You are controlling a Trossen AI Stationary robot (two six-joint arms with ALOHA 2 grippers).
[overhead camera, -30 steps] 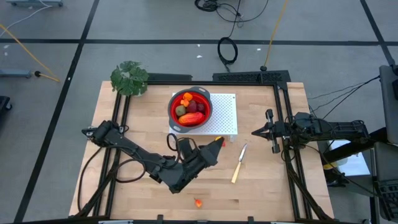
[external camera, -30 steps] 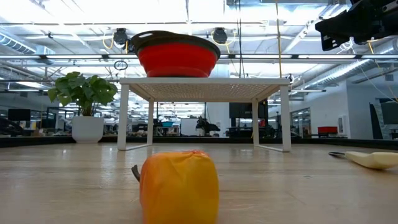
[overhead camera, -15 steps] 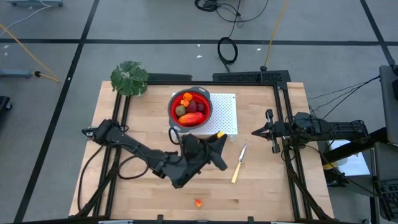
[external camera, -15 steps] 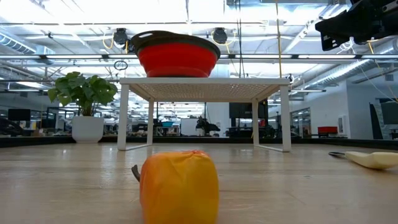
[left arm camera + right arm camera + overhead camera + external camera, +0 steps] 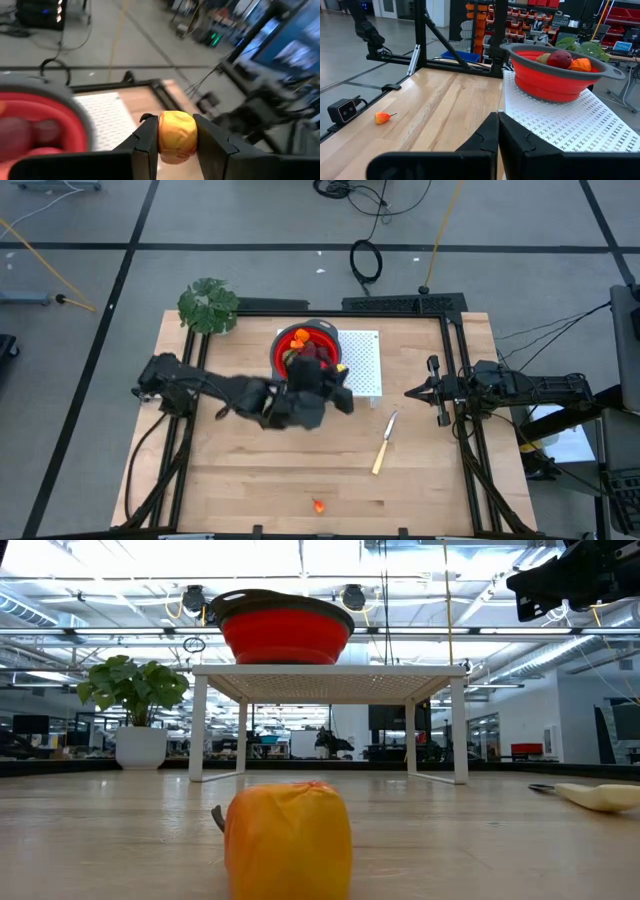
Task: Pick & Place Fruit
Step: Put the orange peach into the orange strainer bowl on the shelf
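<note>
While the right arm waits at the table's right edge, the left arm works at the bowl.

Left gripper [image 5: 175,145]: fingers [image 5: 145,142] clamped on a small yellow-orange fruit [image 5: 176,136], one finger on each side of it. In the high view the gripper [image 5: 338,380] is over the bowl's right rim, beside the white rack.

Held fruit: round, yellow with orange streaks, lifted off the table, just beside the bowl's edge in the left wrist view.

Bowl [image 5: 330,340]: red with a grey rim, standing on the white perforated rack [image 5: 365,365] at the back middle of the table [image 5: 430,480]. From the right wrist view it holds a dark red round fruit [image 5: 560,59], an orange piece [image 5: 580,64] and an olive-brown one [image 5: 543,58].

Loose fruit [image 5: 318,505]: a small orange-yellow piece with a stem, alone near the table's front edge, well apart from the rack; it fills the foreground of the low view [image 5: 288,838].

Knife [image 5: 383,446]: pale handle, lying on the wood in front of the rack's right corner, between the two arms.

Right gripper [image 5: 410,392]: fingers pressed together, holding nothing, pointing towards the rack.

Plant [image 5: 208,305]: green, at the table's back left corner.
</note>
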